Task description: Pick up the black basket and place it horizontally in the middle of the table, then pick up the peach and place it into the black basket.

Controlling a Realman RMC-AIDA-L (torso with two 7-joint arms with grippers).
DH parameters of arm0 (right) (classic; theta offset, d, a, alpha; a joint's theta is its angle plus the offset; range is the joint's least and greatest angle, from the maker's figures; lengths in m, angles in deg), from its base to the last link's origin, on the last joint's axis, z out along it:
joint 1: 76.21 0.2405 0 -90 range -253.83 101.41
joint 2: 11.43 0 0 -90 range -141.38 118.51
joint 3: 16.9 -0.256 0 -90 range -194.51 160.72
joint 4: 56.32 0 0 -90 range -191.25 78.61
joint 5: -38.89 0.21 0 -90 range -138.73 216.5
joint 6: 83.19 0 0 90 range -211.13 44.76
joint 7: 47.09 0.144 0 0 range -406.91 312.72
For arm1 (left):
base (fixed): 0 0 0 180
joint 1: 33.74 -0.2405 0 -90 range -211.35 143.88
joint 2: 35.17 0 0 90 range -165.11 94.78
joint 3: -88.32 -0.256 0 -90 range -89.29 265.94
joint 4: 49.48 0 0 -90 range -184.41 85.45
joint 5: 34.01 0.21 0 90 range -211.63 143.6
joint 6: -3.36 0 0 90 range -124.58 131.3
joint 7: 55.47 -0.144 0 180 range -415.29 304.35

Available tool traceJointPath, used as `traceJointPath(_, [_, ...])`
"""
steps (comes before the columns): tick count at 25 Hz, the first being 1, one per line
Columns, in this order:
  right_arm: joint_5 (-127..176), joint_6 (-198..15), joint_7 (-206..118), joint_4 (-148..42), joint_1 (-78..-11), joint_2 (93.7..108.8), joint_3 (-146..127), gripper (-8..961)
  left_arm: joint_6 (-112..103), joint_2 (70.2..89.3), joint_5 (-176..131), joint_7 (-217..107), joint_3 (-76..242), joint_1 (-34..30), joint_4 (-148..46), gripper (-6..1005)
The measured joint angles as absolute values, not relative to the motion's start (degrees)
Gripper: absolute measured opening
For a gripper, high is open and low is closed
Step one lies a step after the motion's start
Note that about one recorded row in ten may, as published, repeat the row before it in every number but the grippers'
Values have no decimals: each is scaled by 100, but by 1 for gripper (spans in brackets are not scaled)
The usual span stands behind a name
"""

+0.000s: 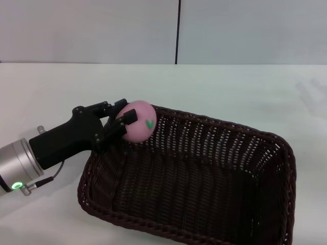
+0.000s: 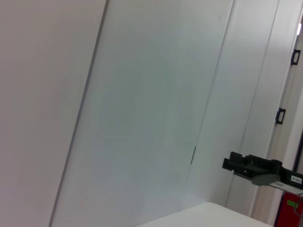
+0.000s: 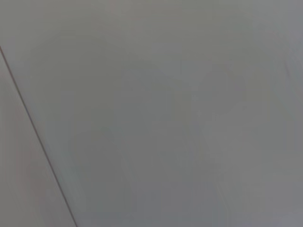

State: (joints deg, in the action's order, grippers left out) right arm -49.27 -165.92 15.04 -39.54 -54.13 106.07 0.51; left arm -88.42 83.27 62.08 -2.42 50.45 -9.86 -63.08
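The black basket lies on the white table, its long side running left to right, in the lower middle of the head view. My left gripper is shut on the pink peach and holds it just above the basket's far left rim. The peach's green leaf mark faces the camera. The right gripper is out of the head view. The left wrist view shows wall panels and a corner of the table. The right wrist view shows only a plain wall.
The basket's inside is empty. A dark vertical seam runs down the wall behind the table. The right gripper shows at the right edge in the left wrist view.
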Motion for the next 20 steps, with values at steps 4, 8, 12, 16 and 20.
traceJointPath(4, [-4927,-16578,1504,-3979,-5365,10606,51,495,-8841,8325,6201,-258,5210,-1002,-6309,263])
traceJointPath(8, [-4927,-16529,1504,-3987,-5342,10606,62,495,-9027,8317,6197,-271,5685,-1082,-6310,590])
traceJointPath(12, [-4927,-16491,1504,-3996,-5323,10606,94,495,-9231,8313,6191,-352,6073,-1158,-6297,658])
traceJointPath(16, [-4884,-16477,1504,-3996,-5345,10610,60,495,-9635,8311,6070,-1065,7149,-1388,-5925,726])
traceJointPath(20, [-4858,-16477,1484,-3965,-5389,10623,-63,495,-9697,8316,5748,-1926,8831,-1845,-5216,776])
